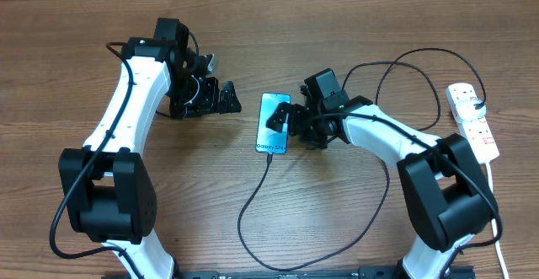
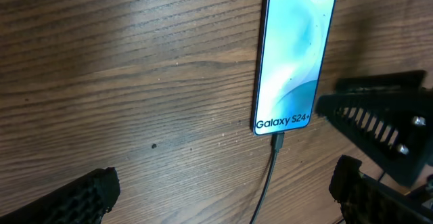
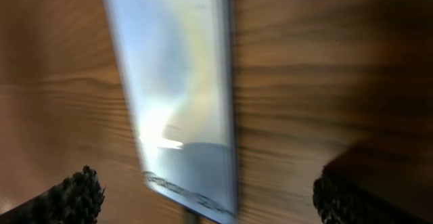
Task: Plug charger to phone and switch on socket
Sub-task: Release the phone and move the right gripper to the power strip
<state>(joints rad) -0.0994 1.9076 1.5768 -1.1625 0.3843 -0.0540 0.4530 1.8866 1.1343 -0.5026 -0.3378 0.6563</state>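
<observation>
**Counter** (image 1: 354, 26): wood-grain top carrying every item below.

**Left hand** (image 1: 226, 99): left of centre, near the phone's left side but apart from it. It is spread wide and holds nothing. In its wrist view one of its fingers (image 2: 81, 193) sits at the near left corner, and bare counter lies in between.

**Phone** (image 1: 274, 124): centre of the counter, lying flat with its screen up. The screen is lit blue-teal, with "Galaxy" text at the near end. Its long axis runs near to far, slightly tilted.

**Charger** (image 2: 269, 176): thin black cable with its small tip seated in the phone's near end. From there the cable runs nearer, loops round to the right, then climbs to the far right toward the socket. A black plug sits on the socket's far part.

**Right hand** (image 1: 286, 120): over the phone's right edge. It is spread wide, with one finger at each near corner of its wrist view and the blurred phone below. Contact with the phone cannot be told.

**Socket** (image 1: 473, 123): far right of the counter. It is a long white strip with red switch marks. The switch position is too small to read.
</observation>
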